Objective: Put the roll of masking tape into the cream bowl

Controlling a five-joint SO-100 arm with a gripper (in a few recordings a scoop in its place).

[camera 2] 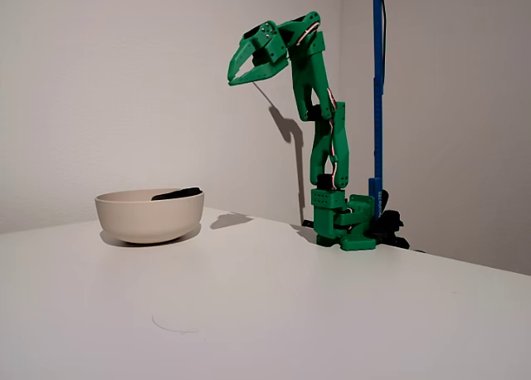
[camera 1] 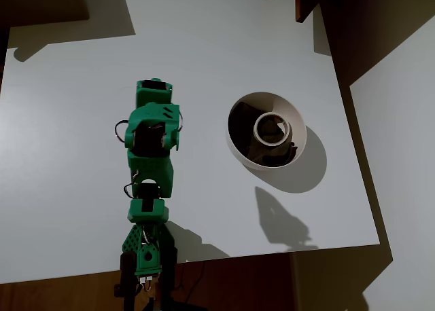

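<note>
White table (camera 1: 81, 155), plain wall behind. Roll of masking tape (camera 1: 272, 128) lies inside the cream bowl (camera 1: 234, 144), on dark contents. Green arm raised well clear; gripper (camera 2: 242, 71) high, jaws seemingly closed, holding nothing. Judgement: placement done, nothing evident left.
</note>
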